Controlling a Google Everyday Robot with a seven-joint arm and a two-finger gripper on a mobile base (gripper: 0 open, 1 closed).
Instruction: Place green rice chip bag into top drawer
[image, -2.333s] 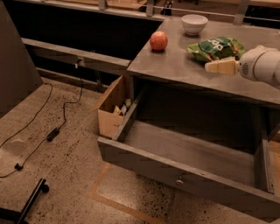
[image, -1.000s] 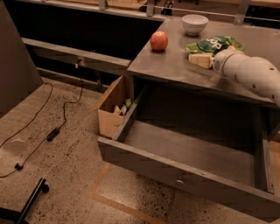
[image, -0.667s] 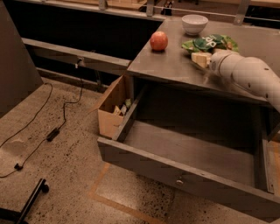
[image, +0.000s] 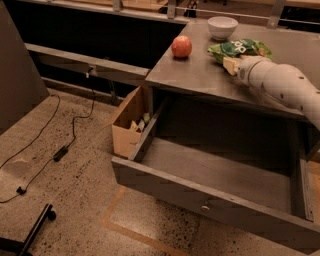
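Reaching for green rice chip bag (image: 240, 48) on countertop (image: 195, 70) with gripper (image: 230, 65).
Set against bag's near edge, likely to grasp; closing, but cannot tell whether holding anything. Found top drawer (image: 165, 186) pulled open below, ready to receive.

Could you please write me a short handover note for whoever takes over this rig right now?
Gripper: over the counter, at the near edge of the green rice chip bag; a grasp cannot be confirmed.
Bag: lying on the counter, right of the red apple and in front of the white bowl.
Top drawer: pulled open below the counter.
Done: drawer open, gripper at the bag.
Left: secure the bag, lift it, bring it forward and down into the drawer, release.
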